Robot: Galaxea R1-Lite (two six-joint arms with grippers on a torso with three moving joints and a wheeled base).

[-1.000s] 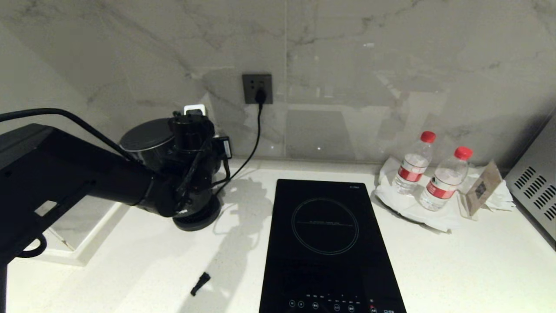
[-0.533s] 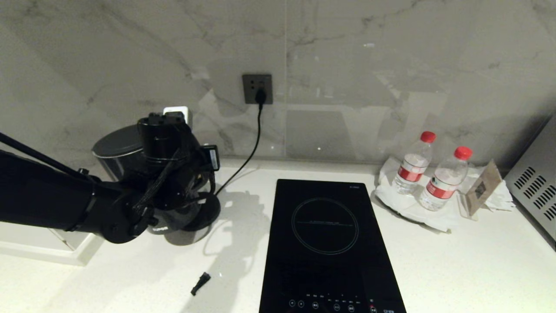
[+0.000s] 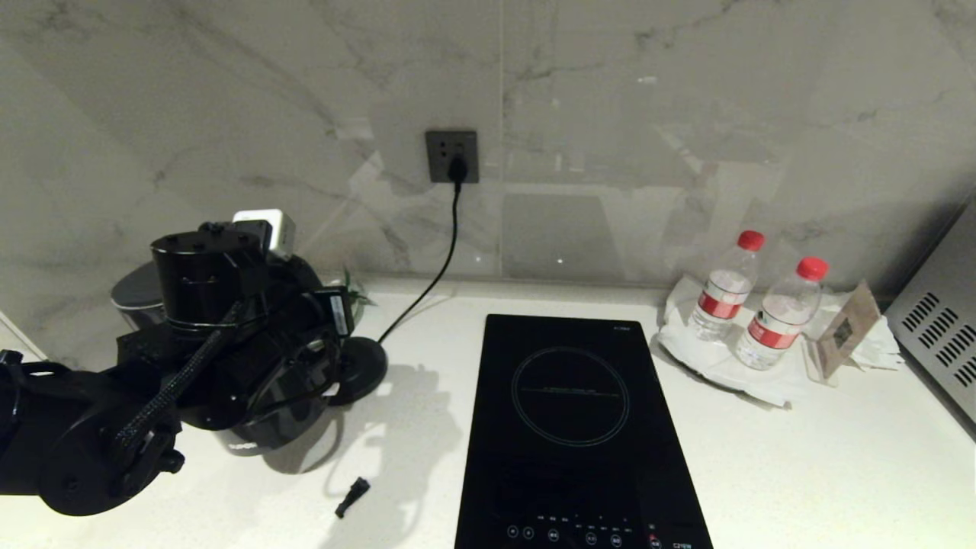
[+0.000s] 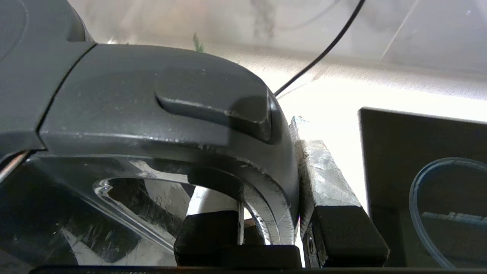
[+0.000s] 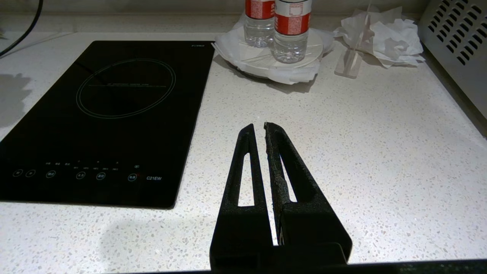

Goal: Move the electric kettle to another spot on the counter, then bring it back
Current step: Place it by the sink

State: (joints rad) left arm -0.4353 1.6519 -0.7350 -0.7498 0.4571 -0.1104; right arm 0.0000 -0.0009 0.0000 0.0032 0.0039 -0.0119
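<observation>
The black electric kettle [image 3: 136,297] is at the left of the white counter [image 3: 801,457], off its round base disc [image 3: 362,366] and to the front left of it. My left wrist hides most of its body; whether its bottom touches the counter I cannot tell. In the left wrist view my left gripper [image 4: 270,213] is shut on the kettle's loop handle [image 4: 171,99], one finger inside the loop and one outside. My right gripper [image 5: 258,127] hangs shut and empty over bare counter, right of the cooktop.
A glossy black cooktop [image 3: 572,427] fills the counter's middle. The base disc's cord [image 3: 435,282] runs to a wall socket [image 3: 451,156]. Two water bottles [image 3: 724,286] stand on white paper at the back right beside a vented metal appliance [image 3: 938,335]. A small black piece [image 3: 352,496] lies near the front.
My left arm has carried the kettle off the base disc, leftward and toward the counter's front. The disc now shows bare. The grip on the handle is unchanged.
</observation>
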